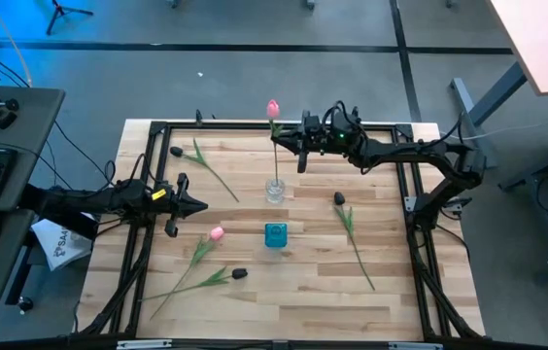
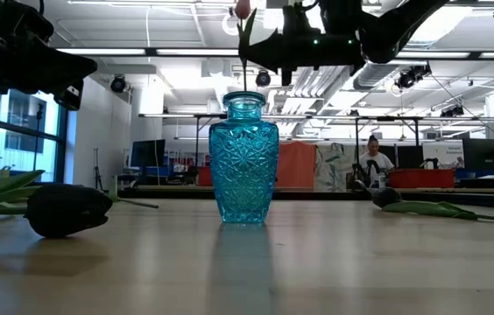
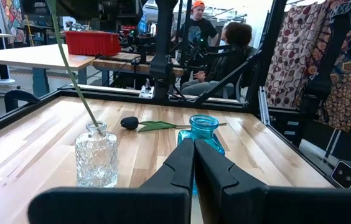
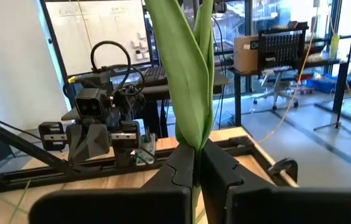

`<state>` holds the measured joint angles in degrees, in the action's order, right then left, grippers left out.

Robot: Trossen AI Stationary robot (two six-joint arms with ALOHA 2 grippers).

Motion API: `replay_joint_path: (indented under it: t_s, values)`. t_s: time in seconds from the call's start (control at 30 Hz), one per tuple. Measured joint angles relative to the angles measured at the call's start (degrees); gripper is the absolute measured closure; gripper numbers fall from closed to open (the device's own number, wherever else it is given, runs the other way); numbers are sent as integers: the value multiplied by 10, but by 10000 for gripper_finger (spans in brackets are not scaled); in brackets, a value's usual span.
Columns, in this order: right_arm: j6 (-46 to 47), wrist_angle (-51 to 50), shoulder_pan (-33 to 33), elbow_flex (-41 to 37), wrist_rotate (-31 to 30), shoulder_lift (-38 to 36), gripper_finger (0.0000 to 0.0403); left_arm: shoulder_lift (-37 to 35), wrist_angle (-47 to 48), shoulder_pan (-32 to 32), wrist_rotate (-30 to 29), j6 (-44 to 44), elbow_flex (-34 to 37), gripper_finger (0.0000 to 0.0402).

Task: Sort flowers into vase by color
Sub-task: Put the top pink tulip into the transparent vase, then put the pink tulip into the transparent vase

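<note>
The right gripper (image 1: 289, 143) is clamped on the stem and leaf of a pink tulip (image 1: 273, 109), whose stem foot sits in the clear vase (image 1: 274, 189). The stem runs nearly upright, bud uppermost, above that vase. To finish well, it should probably lower straight down before letting go. The left gripper (image 1: 202, 205), fingers together and empty, waits beside the vase.

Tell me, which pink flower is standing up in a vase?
The pink tulip held by the right gripper, its stem in the clear vase. The other pink tulip lies flat on the table.
</note>
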<state>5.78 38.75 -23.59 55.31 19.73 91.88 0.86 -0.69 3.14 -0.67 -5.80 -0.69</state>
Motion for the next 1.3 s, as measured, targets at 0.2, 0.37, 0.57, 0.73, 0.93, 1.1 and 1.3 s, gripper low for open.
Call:
replay_joint_path:
  t_s: [0.2,0.37,0.57,0.73,0.93,1.1,1.3]
  values:
    - [34,-23,0,2,0,-4,366,0,0,0,0,0,0,401]
    - [13,-121,1,20,-1,-21,296,0,0,0,0,0,0,401]
    - [-41,-305,1,54,-35,-55,195,0,0,0,0,0,0,401]
    - [-129,-477,0,86,-38,-87,133,0,0,0,0,0,0,401]
    - [-179,-641,-3,113,-40,-124,108,0,0,0,0,0,0,401]
    - [-196,-733,-8,114,-72,-155,107,0,0,0,0,0,0,401]
    - [-197,-831,-22,115,-107,-191,107,0,0,0,0,0,0,401]
